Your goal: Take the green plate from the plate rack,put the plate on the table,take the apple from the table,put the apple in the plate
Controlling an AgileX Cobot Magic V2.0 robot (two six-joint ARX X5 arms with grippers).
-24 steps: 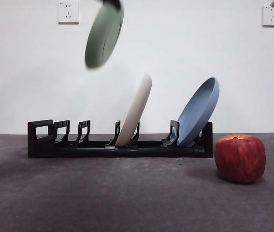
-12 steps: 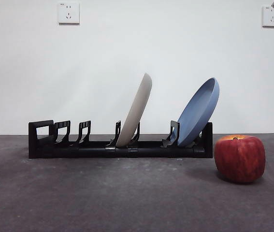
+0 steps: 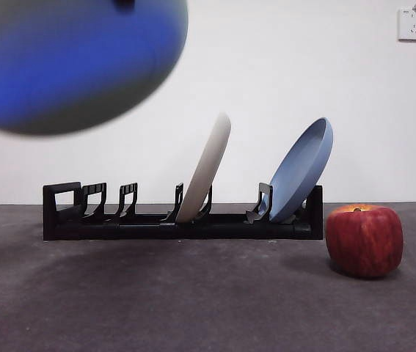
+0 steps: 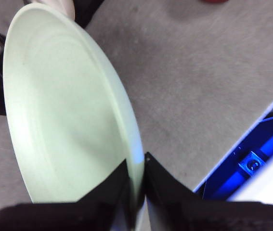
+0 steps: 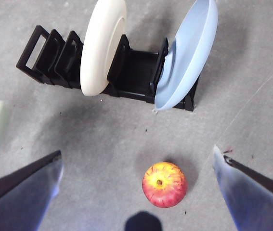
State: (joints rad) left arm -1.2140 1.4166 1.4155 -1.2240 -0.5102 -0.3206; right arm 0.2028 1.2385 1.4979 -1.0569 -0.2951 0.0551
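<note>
Plates number three: left gripper (image 4: 136, 192) clamps the green plate (image 4: 64, 110) edge-on aloft, two stand tilted in the plate rack (image 3: 182, 220); right gripper (image 5: 138, 187) gapes above one apple (image 5: 164, 184).

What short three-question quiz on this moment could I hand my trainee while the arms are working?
1. True or false: the green plate rests on the table.
2. Which gripper holds the green plate: A left, B right?
3. Which plates stand in the plate rack?

Key
1. False: the left gripper has it clamped by the rim, off the table.
2. A; the right gripper hangs open above the apple.
3. The cream-white plate and the blue plate.
</note>
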